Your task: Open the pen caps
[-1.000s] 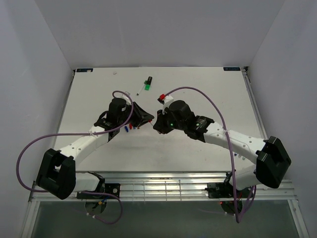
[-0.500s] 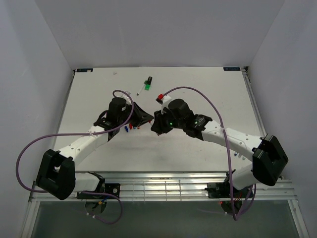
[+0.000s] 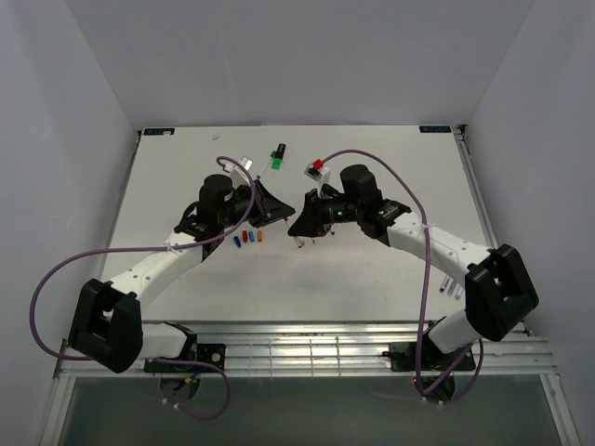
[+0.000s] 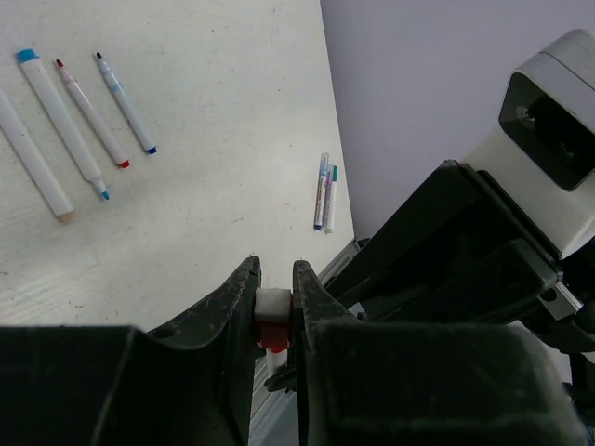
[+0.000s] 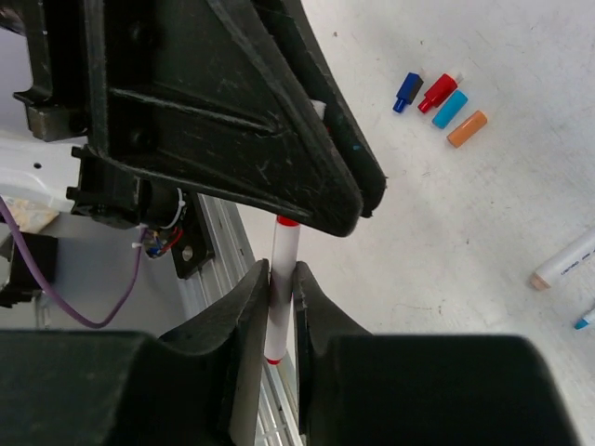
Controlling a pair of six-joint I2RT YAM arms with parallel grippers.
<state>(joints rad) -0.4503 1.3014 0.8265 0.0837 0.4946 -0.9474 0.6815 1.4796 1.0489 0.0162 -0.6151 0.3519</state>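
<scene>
The two claws meet in the air above the table. The right claw is nearly shut and pinches a white pen with red ends around its middle. The left claw is nearly shut too and pinches the top end of the same pen. I think one holds the pen tight so the other can pull the cap off.

Four loose pen caps lie in a row on the table: dark blue, red, light blue and orange. Eight more pens lie flat, four together, three at the right edge and one at the far side. One black marker with a green cap lies at the far side.
</scene>
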